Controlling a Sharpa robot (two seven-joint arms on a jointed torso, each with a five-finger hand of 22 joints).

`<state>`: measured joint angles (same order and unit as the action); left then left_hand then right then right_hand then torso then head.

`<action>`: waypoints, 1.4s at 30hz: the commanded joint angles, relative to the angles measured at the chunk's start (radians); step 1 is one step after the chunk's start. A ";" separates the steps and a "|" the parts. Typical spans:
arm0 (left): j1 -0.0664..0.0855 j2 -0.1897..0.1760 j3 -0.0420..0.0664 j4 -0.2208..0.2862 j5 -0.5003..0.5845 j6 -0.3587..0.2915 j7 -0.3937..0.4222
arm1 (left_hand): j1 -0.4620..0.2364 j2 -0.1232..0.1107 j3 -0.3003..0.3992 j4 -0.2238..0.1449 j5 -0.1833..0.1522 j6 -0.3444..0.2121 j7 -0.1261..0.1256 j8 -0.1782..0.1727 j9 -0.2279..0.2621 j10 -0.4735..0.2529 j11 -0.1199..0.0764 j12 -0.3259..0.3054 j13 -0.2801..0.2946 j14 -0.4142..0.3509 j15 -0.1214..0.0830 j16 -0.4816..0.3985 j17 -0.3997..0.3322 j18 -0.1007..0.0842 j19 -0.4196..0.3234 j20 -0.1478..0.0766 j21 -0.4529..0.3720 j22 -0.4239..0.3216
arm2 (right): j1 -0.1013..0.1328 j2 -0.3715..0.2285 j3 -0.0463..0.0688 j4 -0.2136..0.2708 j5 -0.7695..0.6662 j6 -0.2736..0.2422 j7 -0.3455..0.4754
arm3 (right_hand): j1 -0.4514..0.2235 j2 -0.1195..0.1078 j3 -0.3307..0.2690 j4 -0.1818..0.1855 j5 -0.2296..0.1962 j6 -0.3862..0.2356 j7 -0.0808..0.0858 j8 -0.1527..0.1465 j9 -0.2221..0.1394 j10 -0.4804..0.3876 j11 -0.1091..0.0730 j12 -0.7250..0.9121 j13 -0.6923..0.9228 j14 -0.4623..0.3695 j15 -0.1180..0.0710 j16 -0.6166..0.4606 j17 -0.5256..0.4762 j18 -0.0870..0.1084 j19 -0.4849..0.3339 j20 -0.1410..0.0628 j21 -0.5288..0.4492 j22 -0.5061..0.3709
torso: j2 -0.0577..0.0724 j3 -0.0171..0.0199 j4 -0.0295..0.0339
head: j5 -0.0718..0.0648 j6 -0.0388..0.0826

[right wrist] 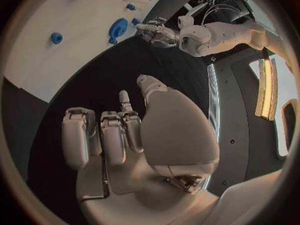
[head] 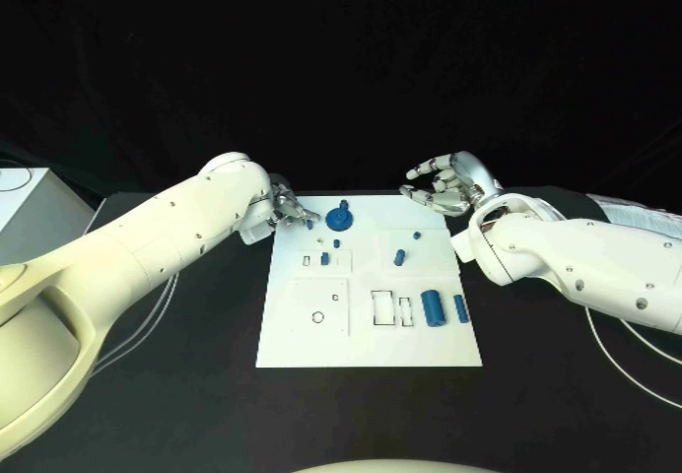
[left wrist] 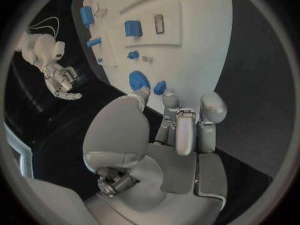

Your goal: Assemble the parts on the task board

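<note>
Task board (head: 370, 335): white plate lying flat on the black counter (head: 170, 394); both arms come in toward its far end
Round blue part (head: 338, 218): a disc with a small knob, near the board's far edge, left of centre; seen too from the left wrist (left wrist: 138, 79) and the right wrist (right wrist: 117, 29)
Other blue parts: a small peg (head: 417, 236) right of the disc; a short piece (head: 399, 258) nearer mid-board; two cylinders lying flat by the board's near right side
Left hand (head: 289, 210): at the board's far left corner, just beside the disc; fingers curled, tips close to a small blue piece (left wrist: 160, 87); whether it grips anything, cannot tell
Right hand (head: 444, 184): raised off the board's far right corner; fingers loosely bent and apart, holding nothing
</note>
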<state>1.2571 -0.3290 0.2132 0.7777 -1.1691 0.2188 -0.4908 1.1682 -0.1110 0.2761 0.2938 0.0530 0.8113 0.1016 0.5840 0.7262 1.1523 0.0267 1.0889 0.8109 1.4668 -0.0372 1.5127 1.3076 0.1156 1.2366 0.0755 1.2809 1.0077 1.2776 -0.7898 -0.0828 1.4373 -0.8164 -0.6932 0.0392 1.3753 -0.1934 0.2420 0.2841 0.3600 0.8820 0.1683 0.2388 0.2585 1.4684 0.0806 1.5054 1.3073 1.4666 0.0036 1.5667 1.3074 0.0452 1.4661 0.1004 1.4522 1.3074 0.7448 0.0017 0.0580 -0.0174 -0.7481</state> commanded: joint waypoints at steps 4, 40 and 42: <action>0.002 0.005 -0.002 -0.005 0.012 0.016 0.010 | 0.009 0.003 0.010 0.001 0.001 0.009 0.001 -0.005 -0.002 -0.001 0.002 0.004 0.000 0.064 0.006 0.003 0.161 0.001 0.002 0.001 0.005 0.001 | 0.000 0.002 0.001 0.000 -0.003 0.001 0.011 | -0.010 -0.002 0.006 0.003 0.005 -0.006 -0.001 0.002 0.000 0.020 0.003 -0.003 0.188 0.104 0.002 0.004 0.263 -0.010 0.053 0.003 -0.005 0.134 | 0.000 0.0000 0.0030 | -0.003 -0.004; 0.002 0.011 -0.010 -0.034 0.095 0.005 0.052 | 0.186 -0.056 0.450 -0.058 0.002 0.007 -0.010 0.035 0.016 -0.009 -0.009 0.008 -0.031 0.063 -0.004 0.008 0.160 0.000 -0.001 -0.006 0.014 0.013 | 0.000 0.006 0.001 -0.004 -0.004 0.002 0.010 | -0.012 -0.001 0.009 0.001 0.006 -0.007 -0.001 0.002 0.000 0.021 0.003 -0.002 0.189 0.104 0.002 0.004 0.263 -0.010 0.054 0.003 -0.004 0.135 | 0.000 0.0011 0.0026 | 0.007 -0.014; 0.002 0.010 -0.010 -0.032 0.097 0.002 0.053 | 0.206 -0.061 0.489 -0.095 0.003 0.000 -0.007 0.060 0.038 -0.003 -0.011 0.006 -0.032 0.064 -0.004 0.010 0.162 0.000 0.000 -0.007 0.017 0.016 | 0.000 0.006 0.001 -0.004 -0.004 0.002 0.010 | -0.012 -0.001 0.009 0.001 0.006 -0.007 -0.001 0.002 0.000 0.021 0.003 -0.002 0.189 0.104 0.002 0.004 0.263 -0.010 0.054 0.003 -0.004 0.135 | 0.000 0.0013 0.0022 | 0.007 -0.015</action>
<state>1.2581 -0.3200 0.2029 0.7426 -1.0921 0.2191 -0.4566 1.3570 -0.1767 0.7045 0.2550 0.0520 0.8152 0.0942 0.6135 0.7098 1.1453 0.0200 1.0922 0.7791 1.4668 -0.0373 1.5168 1.3076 0.1155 1.2364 0.0753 1.2936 1.0235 1.2779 -0.7839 -0.0825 1.4334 -0.8164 -0.6942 0.0405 1.3712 -0.1975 0.2448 0.2870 0.3600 0.8824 0.1679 0.2388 0.2585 1.4684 0.0806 1.5055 1.3073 1.4666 0.0036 1.5667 1.3074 0.0452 1.4661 0.1004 1.4522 1.3078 0.7445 0.0026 0.0609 -0.0105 -0.7628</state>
